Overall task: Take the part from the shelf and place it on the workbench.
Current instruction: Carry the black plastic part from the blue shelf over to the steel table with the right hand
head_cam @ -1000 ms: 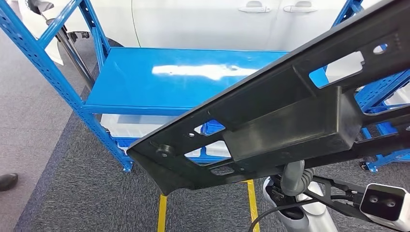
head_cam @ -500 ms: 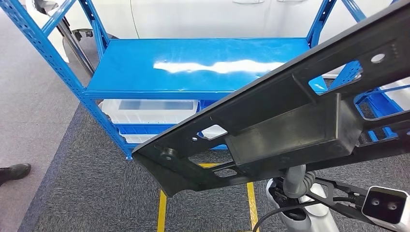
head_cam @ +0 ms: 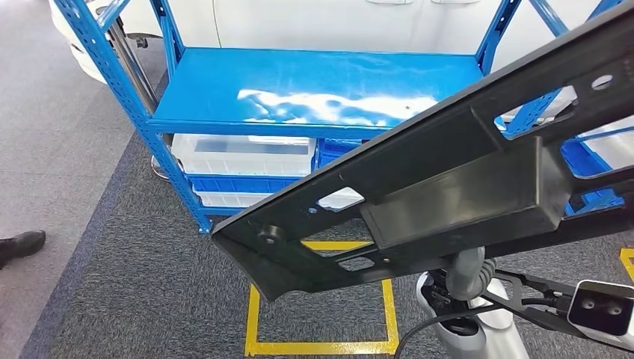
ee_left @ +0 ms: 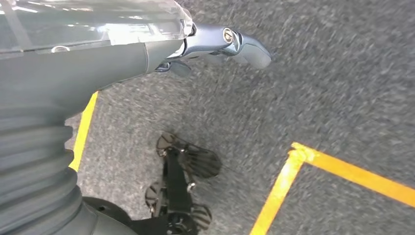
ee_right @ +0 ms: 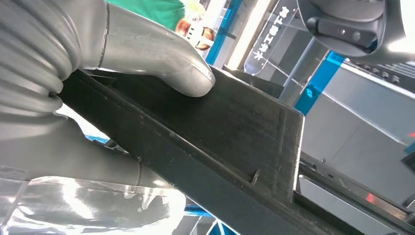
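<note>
So the part, one long black plastic panel with cutouts, is already off the shelf and riding tilted across the head view, well clear of it. The right hand is clamped on it, thumb pressed on one face and the rest underneath, which I'd guess is why it sits at that slant, since it's carried from one spot instead of both ends. The left hand hangs down over the carpet holding nothing, though I honestly can't tell if its fingers are spread or curled. Count: one part, one blue shelf in front, a couple of white bins on its lower level, one whole yellow floor square and part of another. No counter anywhere yet, so placing is still ahead.
</note>
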### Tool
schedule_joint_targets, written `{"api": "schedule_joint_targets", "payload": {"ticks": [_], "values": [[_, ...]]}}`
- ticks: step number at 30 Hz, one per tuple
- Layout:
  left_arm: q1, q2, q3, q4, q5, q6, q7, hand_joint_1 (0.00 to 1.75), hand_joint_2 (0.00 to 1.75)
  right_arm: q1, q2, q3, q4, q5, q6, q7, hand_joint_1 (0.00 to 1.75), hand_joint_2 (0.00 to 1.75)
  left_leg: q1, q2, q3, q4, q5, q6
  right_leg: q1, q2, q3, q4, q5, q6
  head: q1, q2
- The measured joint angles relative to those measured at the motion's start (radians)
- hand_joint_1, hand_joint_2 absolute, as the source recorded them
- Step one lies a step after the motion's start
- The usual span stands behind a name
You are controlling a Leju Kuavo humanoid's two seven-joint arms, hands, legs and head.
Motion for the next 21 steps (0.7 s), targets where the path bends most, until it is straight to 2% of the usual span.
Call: {"api": "schedule_joint_targets", "payload": {"ticks": [2,3,4,7,9,10,12,13,14,15,16,18,19,20,21], "values": [[-0.001,-0.004,0.0,0.0,0.0,0.002,0.003,0.0,1.75,-0.009,-0.001,-0.001,0.005,-0.011,0.001,0.001,1.75,1.75,-0.001,-0.001,-0.008,0.008,0.0,-0.003,0.002,0.0,0.09,-0.135,0.047,-0.009,0.0,0.0],[-0.001,-0.005,0.0,0.0,0.0,0.004,0.004,0.0,1.75,-0.015,-0.001,-0.002,0.007,-0.017,0.002,0.002,1.75,1.75,-0.003,-0.001,-0.012,0.013,0.0,-0.006,0.004,0.0,0.123,-0.196,0.06,-0.015,0.0,0.0],[-0.002,-0.007,0.0,0.0,0.0,0.005,0.004,0.0,1.75,-0.019,-0.002,-0.002,0.009,-0.022,0.003,0.002,1.75,1.75,-0.004,-0.001,-0.017,0.017,0.0,-0.011,0.007,0.001,0.142,-0.232,0.064,-0.02,0.0,0.0],[-0.003,-0.007,0.0,0.0,0.002,0.01,0.007,0.0,1.75,-0.023,-0.005,-0.006,0.014,-0.027,0.001,0.002,1.75,1.75,-0.004,0.0,-0.026,0.021,0.001,-0.025,0.008,0.0,0.14,-0.251,0.064,-0.033,-0.001,0.0],[-0.003,-0.007,0.0,0.0,0.003,0.012,0.009,0.0,1.75,-0.025,-0.008,-0.01,0.014,-0.022,-0.002,0.001,1.75,1.75,-0.003,-0.002,-0.04,0.05,-0.023,-0.034,0.002,-0.001,0.142,-0.26,0.069,-0.044,-0.003,0.0],[-0.003,-0.007,0.0,0.0,0.003,0.011,0.011,0.0,1.75,-0.026,-0.009,-0.013,0.014,-0.017,-0.004,0.001,1.75,1.75,-0.002,-0.003,-0.061,0.097,-0.051,-0.038,-0.001,-0.002,0.143,-0.264,0.072,-0.049,-0.004,0.0],[-0.002,-0.006,0.0,0.0,0.003,0.01,0.014,0.0,1.75,-0.025,-0.01,-0.02,0.014,-0.001,-0.008,0.0,1.75,1.75,0.003,-0.003,-0.124,0.234,-0.114,-0.046,0.0,-0.003,0.141,-0.265,0.073,-0.052,-0.007,0.0],[-0.001,-0.006,0.0,0.0,0.003,0.009,0.015,0.0,1.75,-0.023,-0.012,-0.024,0.014,0.006,-0.009,-0.001,1.75,1.75,0.005,-0.003,-0.151,0.29,-0.13,-0.05,0.0,-0.003,0.14,-0.264,0.074,-0.052,-0.006,0.0],[-0.001,-0.006,0.0,0.0,0.003,0.007,0.016,0.0,1.75,-0.02,-0.013,-0.028,0.014,0.011,-0.011,-0.001,1.75,1.75,0.008,-0.003,-0.163,0.313,-0.126,-0.052,-0.001,-0.003,0.14,-0.264,0.074,-0.052,-0.007,0.0],[-0.001,-0.006,0.0,0.0,0.002,0.005,0.017,0.0,1.75,-0.017,-0.016,-0.032,0.013,0.014,-0.012,-0.001,1.75,1.75,0.01,-0.004,-0.155,0.294,-0.103,-0.054,-0.001,0.0,0.141,-0.262,0.073,-0.051,-0.007,0.0],[-0.001,-0.006,0.0,0.0,0.002,0.003,0.019,0.0,1.75,-0.014,-0.018,-0.035,0.012,0.016,-0.013,-0.001,1.75,1.75,0.013,-0.006,-0.131,0.24,-0.066,-0.054,-0.002,0.004,0.142,-0.261,0.073,-0.049,-0.007,0.0],[-0.001,-0.006,0.0,0.0,0.002,0.0,0.022,0.0,1.75,-0.01,-0.023,-0.045,0.007,0.011,-0.005,-0.001,1.75,1.75,0.019,-0.033,-0.068,0.104,-0.006,-0.053,-0.002,0.016,0.14,-0.255,0.072,-0.04,-0.006,0.0],[0.0,-0.006,0.0,0.0,0.002,0.0,0.023,0.0,1.75,-0.009,-0.025,-0.051,0.004,0.006,0.002,-0.001,1.75,1.75,0.02,-0.044,-0.048,0.06,0.006,-0.051,-0.001,0.021,0.135,-0.251,0.073,-0.034,-0.006,0.0],[0.0,-0.006,0.0,0.0,0.002,0.0,0.024,0.0,1.75,-0.008,-0.026,-0.057,0.002,0.002,0.009,-0.001,1.75,1.75,0.02,-0.051,-0.041,0.04,0.006,-0.049,0.0,0.026,0.128,-0.249,0.076,-0.027,-0.006,0.0],[0.001,-0.006,0.0,0.0,0.002,0.0,0.025,0.0,1.75,-0.006,-0.027,-0.061,0.0,-0.001,0.013,-0.001,1.75,1.75,0.017,-0.048,-0.04,0.037,0.004,-0.045,0.0,0.033,0.123,-0.248,0.08,-0.02,-0.006,0.0]]}}
